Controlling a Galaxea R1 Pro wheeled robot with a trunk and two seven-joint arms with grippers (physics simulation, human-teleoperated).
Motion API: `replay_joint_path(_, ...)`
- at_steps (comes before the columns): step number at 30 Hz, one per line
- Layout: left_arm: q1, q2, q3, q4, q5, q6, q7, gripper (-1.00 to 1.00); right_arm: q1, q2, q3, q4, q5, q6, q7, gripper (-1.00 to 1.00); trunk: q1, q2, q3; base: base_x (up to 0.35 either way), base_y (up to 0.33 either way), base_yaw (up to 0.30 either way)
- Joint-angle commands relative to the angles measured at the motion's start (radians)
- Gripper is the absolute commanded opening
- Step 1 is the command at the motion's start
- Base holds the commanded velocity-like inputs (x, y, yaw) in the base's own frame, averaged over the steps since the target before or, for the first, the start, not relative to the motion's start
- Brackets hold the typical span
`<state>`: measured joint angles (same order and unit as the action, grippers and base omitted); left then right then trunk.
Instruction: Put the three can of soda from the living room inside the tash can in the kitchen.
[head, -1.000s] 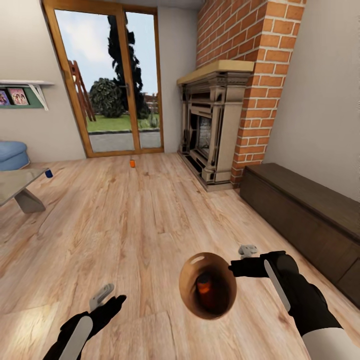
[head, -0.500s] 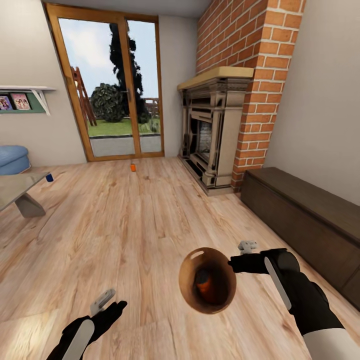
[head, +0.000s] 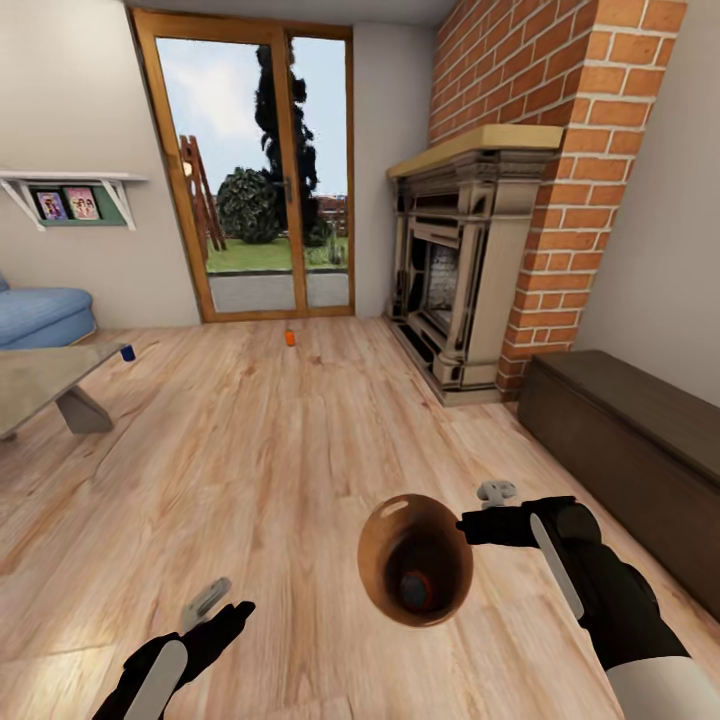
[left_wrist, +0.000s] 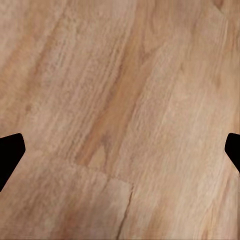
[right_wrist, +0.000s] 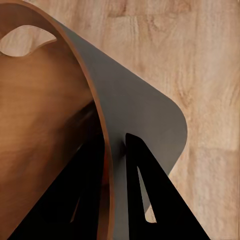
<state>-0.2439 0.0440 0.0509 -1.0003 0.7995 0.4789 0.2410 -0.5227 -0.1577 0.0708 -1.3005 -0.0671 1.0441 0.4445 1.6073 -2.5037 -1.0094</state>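
**A:** Was any writing legible?

**B:** None. The two small framed pictures (head: 66, 204) on the white wall shelf (head: 70, 180) at far left were too small to read, and the cans were too distant to show a label.

**A:** Where was the bin?

**B:** The small round tapered bin with the copper-brown inner wall (head: 415, 560) hung near centre, above the light wood plank floor (head: 280, 440). The right gripper (head: 470, 525) pinched its rim; in the right wrist view one black finger (right_wrist: 80, 200) lay against the smooth brown inside and the other against the matte grey outside (right_wrist: 145, 130). An oval handle cut-out pierced the wall near the rim.

**A:** And the cans?

**B:** One orange can with a grey top (head: 414, 590) sat at the bottom of the bin. A second orange can (head: 290, 338) stood on the floor far off, before the wood-framed glass doors (head: 255, 170). The dark blue can (head: 128, 352) stood on the floor at far left, near the corner of the grey low table (head: 40, 375) and the blue sofa (head: 45, 312).

**A:** The left gripper?

**B:** The left gripper (head: 205, 600) hovered at near left, its fingers spread apart with nothing between them but grainy floorboards.

**A:** On the right?

**B:** A red brick chimney (head: 560, 150), a carved fireplace (head: 455, 270) and a dark wooden bench (head: 630, 440).
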Motion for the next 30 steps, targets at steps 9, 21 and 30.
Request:
replay_joint_path(9, 0.000, 0.002, 0.001, 0.012, 0.001, 0.000, -0.001, 1.00, 0.000, -0.006, -0.003, -0.001, -0.022, 0.003, 0.001, -1.00, 0.000, 0.000, 0.000, 0.318, -0.100, 0.162)
replay_joint_path(21, 0.000, 0.002, 0.001, 0.016, 0.001, 0.001, -0.032, 1.00, 0.000, -0.019, -0.002, -0.003, -0.023, 0.003, 0.000, -1.00, 0.000, 0.000, 0.000, 0.315, 0.170, 0.005)
replay_joint_path(30, 0.000, 0.001, 0.000, 0.015, -0.001, 0.000, -0.038, 1.00, 0.000, -0.020, -0.003, -0.003, -0.023, 0.003, 0.000, -1.00, 0.000, 0.000, 0.000, 0.312, 0.173, 0.000)
